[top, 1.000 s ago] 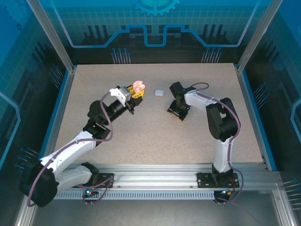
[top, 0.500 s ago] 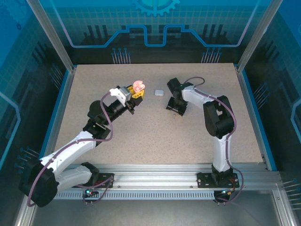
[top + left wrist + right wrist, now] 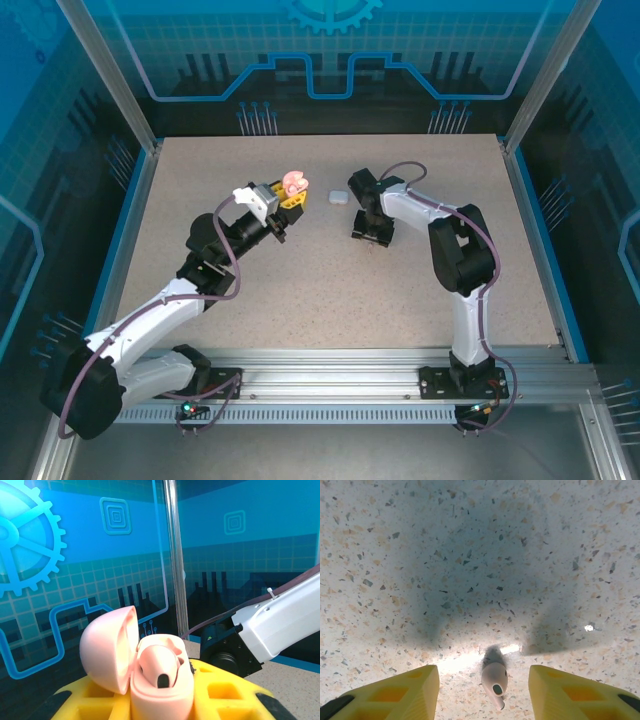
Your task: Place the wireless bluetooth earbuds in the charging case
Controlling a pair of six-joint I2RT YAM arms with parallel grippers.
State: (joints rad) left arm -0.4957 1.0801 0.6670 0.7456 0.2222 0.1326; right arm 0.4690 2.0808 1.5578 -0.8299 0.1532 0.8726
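My left claw (image 3: 289, 197) is clamped on the pink case (image 3: 152, 677) and holds it up off the table (image 3: 470, 555) with its lid tipped back, so a bud can go in. My right claw (image 3: 370, 237) hangs low with its fingers apart, one on each side of a tiny pale bud (image 3: 493, 676) lying flat, ready to pinch it

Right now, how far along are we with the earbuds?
Done: one bud sits in the open pink case held by the left gripper. In hand: the right gripper, open, straddles a loose bud on the table. Left: grasp it and seat it.
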